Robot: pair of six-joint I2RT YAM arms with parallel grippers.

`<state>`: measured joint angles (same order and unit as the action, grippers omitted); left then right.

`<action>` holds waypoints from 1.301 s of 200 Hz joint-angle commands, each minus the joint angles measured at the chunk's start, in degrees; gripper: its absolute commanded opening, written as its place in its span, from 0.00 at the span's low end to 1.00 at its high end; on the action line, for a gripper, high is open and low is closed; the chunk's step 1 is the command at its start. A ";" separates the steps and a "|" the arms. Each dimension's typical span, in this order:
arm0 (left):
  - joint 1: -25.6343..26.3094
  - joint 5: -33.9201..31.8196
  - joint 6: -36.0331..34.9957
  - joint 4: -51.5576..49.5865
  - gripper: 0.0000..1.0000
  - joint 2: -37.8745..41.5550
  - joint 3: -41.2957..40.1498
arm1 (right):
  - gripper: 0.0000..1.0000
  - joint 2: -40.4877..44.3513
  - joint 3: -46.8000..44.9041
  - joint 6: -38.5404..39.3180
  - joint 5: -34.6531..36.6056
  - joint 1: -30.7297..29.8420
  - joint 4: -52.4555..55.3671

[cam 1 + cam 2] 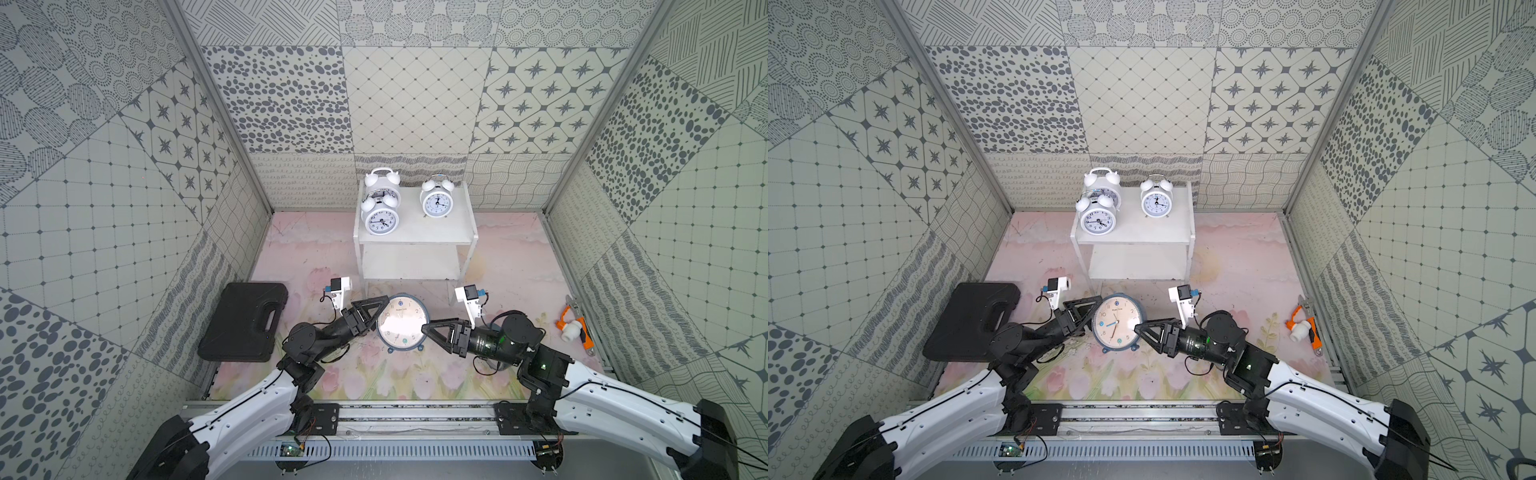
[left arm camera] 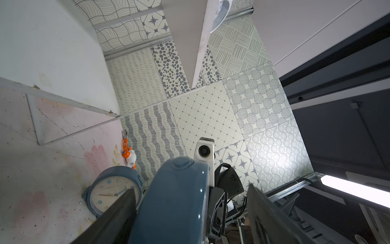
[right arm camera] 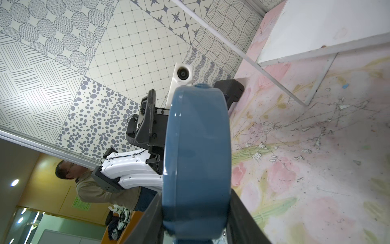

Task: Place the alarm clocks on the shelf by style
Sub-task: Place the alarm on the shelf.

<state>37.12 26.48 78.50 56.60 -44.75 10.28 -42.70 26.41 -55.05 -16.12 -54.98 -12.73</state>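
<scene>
Pinching the blue clock (image 1: pixel 402 320) by its rim at mid-frame, my right gripper (image 1: pixel 426 329) carries it alone; my left gripper (image 1: pixel 376 313) gapes loose around it. The shelf (image 1: pixel 415 240) stands straight up-frame, lower board facing it.

Three white clocks (image 1: pixel 380 218) atop shelf (image 1: pixel 419 235)

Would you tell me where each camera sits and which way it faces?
Both top views: overhead above the base, looking down and forward at the shelf; left arm and right arm show.
Left wrist: on the left arm, looking along the open left gripper at the blue alarm clock.
Right wrist: on the right arm, looking along the right gripper gripping that clock.
Shared: both wrist views show that clock edge-on.
</scene>
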 commanded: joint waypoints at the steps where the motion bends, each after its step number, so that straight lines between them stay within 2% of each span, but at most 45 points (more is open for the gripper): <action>1: 0.41 8.65 -3.44 -1.64 0.85 0.27 2.93 | 0.34 1.90 4.25 3.50 -6.51 3.09 5.58; 40: 0.36 14.16 -3.59 -3.81 0.78 -0.15 5.53 | 0.33 2.25 8.04 5.19 -9.94 5.92 10.53; 57: 0.37 15.30 -2.92 -3.53 0.72 -0.41 5.63 | 0.33 2.43 7.85 5.12 -9.81 6.70 10.38; 108: 0.41 14.44 -4.00 -6.14 0.52 2.10 5.33 | 0.34 2.40 7.68 4.93 -10.50 7.44 9.12; 158: 0.38 13.16 -5.28 -7.74 0.44 2.58 6.24 | 0.37 2.79 8.97 5.86 -11.63 7.46 11.93; 177: 0.45 13.50 -5.36 -7.55 0.41 1.89 6.74 | 0.43 2.71 9.81 6.60 -12.27 7.44 13.82; 204: 0.39 14.19 -5.44 -7.28 0.38 1.12 7.48 | 0.69 2.76 12.70 10.09 -15.14 8.06 19.13; 217: 0.43 14.85 -5.52 -7.31 0.37 0.72 7.92 | 0.77 2.30 14.67 12.28 -18.37 8.72 22.34; 260: 0.41 16.88 -5.90 -7.29 0.34 0.08 9.29 | 0.76 -1.46 21.64 19.33 -24.60 10.01 33.01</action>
<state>37.12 39.72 73.93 46.02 -44.25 17.85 -42.78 44.38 -41.45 -35.59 -45.50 15.77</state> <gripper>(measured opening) 0.459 0.778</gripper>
